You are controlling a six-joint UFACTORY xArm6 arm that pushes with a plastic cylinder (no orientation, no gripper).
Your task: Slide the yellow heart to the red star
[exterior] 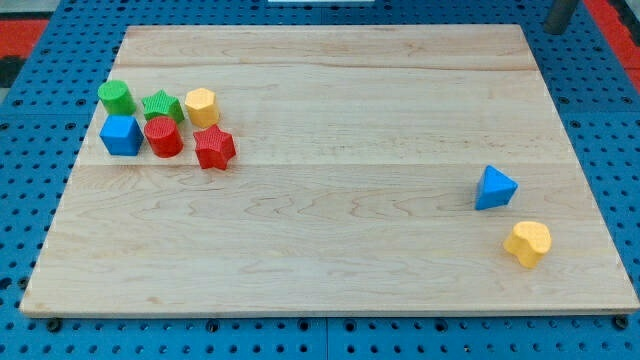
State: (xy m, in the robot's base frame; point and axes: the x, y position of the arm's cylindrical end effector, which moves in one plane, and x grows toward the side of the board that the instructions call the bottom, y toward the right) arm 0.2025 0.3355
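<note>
Eight blocks point(213, 148): two each red, yellow, blue, seemingly green.

Bright, even overhead lighting; no dim zones across the wooden board point(330, 200). Mild sheen toward the board's far edge, grain slightly washed out there, no hard glare spots. Shadows short and soft: small dark patch under the blue triangle point(495, 188) and the yellow heart point(528, 243) near the right edge, faint ones beneath the cluster around the red star point(214, 148) by the left edge. Colours saturated, block edges a bit soft, low resolution. Board edges converge toward the view's top, perspective only; no visible bending at the corners. Dark rod point(560, 15) at the top right corner cropped and blurry; lower tip visible.
</note>
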